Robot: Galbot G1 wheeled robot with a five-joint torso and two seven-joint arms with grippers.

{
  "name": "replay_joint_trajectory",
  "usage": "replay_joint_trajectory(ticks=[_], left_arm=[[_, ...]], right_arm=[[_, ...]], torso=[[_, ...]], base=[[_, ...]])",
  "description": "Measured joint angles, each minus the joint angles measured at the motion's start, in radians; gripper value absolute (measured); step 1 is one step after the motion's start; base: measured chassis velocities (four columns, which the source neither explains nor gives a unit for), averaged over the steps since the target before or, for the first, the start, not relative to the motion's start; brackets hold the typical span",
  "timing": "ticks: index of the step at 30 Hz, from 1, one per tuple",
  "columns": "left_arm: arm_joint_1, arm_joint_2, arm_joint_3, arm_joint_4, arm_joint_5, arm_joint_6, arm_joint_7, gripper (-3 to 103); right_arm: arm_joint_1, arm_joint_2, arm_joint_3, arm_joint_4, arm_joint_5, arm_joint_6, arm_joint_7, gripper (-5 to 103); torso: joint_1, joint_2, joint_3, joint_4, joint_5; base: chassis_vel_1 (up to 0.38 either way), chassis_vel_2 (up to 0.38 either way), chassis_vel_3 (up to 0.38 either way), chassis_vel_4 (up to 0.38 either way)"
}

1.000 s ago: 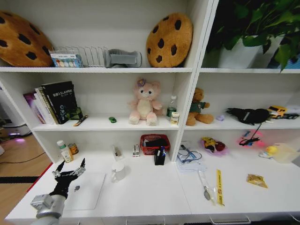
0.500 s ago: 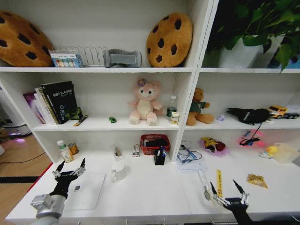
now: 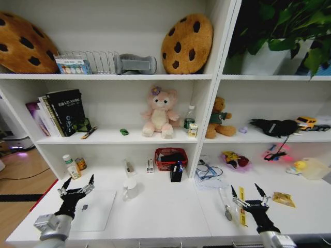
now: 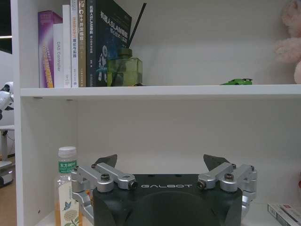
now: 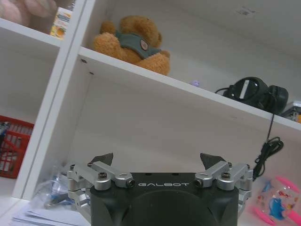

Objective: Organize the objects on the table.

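Observation:
A silver laptop [image 3: 98,211] lies closed on the white table [image 3: 165,209] at the front left. My left gripper [image 3: 77,185] hovers open over the laptop's left edge; in the left wrist view the left gripper [image 4: 161,161] faces the shelf wall with nothing between its fingers. A tiny green toy car [image 3: 124,132] sits on the middle shelf, and the car [image 4: 236,82] also shows there from the left wrist. My right gripper [image 3: 249,194] stands open at the front right, just above a yellow strip [image 3: 241,202] and a clear-handled utensil [image 3: 226,205]. In its own wrist view the right gripper [image 5: 157,158] is empty.
A white mug [image 3: 130,188], a black pen holder [image 3: 176,172] and a red basket [image 3: 170,157] stand mid-table. Bottles [image 3: 70,166] are at the back left, cables on papers [image 3: 208,173] at centre right, a yellow packet [image 3: 283,199] at the right. Shelves hold books, plush toys and cushions.
My right gripper came up into view at the front right and moved farther over the table, now above the yellow strip. The left arm stayed still.

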Motion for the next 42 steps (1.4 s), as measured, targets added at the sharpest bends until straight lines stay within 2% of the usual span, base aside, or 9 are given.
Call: replay_joint_trajectory(ticks=[14, 18, 20, 21, 23, 28, 31, 35, 42], left_arm=[[0.000, 0.000, 0.000, 0.000, 0.000, 0.000, 0.000, 100], [0.000, 0.000, 0.000, 0.000, 0.000, 0.000, 0.000, 100], [0.000, 0.000, 0.000, 0.000, 0.000, 0.000, 0.000, 100], [0.000, 0.000, 0.000, 0.000, 0.000, 0.000, 0.000, 100], [0.000, 0.000, 0.000, 0.000, 0.000, 0.000, 0.000, 100], [0.000, 0.000, 0.000, 0.000, 0.000, 0.000, 0.000, 100], [0.000, 0.000, 0.000, 0.000, 0.000, 0.000, 0.000, 100], [0.000, 0.000, 0.000, 0.000, 0.000, 0.000, 0.000, 100], [0.000, 0.000, 0.000, 0.000, 0.000, 0.000, 0.000, 100]], right_arm=[[0.022, 0.011, 0.010, -0.029, 0.013, 0.001, 0.020, 100], [0.031, 0.010, 0.017, -0.031, 0.045, -0.030, 0.028, 100], [0.047, 0.003, 0.025, -0.022, 0.154, -0.109, 0.046, 100], [0.047, 0.003, 0.025, -0.022, 0.154, -0.109, 0.046, 100], [0.091, -0.001, 0.041, -0.046, 0.205, -0.175, 0.074, 100], [0.197, -0.022, 0.059, -0.141, 0.257, -0.252, 0.108, 100], [0.234, -0.031, 0.060, -0.176, 0.276, -0.270, 0.115, 100], [0.357, -0.066, 0.036, -0.326, 0.337, -0.313, 0.126, 100], [0.412, -0.075, -0.017, -0.473, 0.351, -0.316, 0.130, 100]], torso=[[0.000, 0.000, 0.000, 0.0000, 0.0004], [0.000, 0.000, 0.000, 0.0000, 0.0002], [0.000, 0.000, 0.000, 0.0000, -0.0002], [0.000, 0.000, 0.000, 0.0000, -0.0002], [0.000, 0.000, 0.000, 0.0001, 0.0000], [0.000, 0.000, 0.000, 0.0000, 0.0000], [0.000, 0.000, 0.000, 0.0001, 0.0004], [0.000, 0.000, 0.000, 0.0002, 0.0003], [0.000, 0.000, 0.000, 0.0001, 0.0003]], base=[[-0.106, -0.115, 0.113, 0.102], [-0.014, -0.015, 0.016, 0.015], [0.000, 0.000, 0.000, 0.000], [0.000, 0.000, 0.000, 0.000], [0.000, 0.000, 0.000, 0.000], [0.000, 0.000, 0.000, 0.000], [0.000, 0.000, 0.000, 0.000], [0.000, 0.000, 0.000, 0.000], [0.000, 0.000, 0.000, 0.000]])
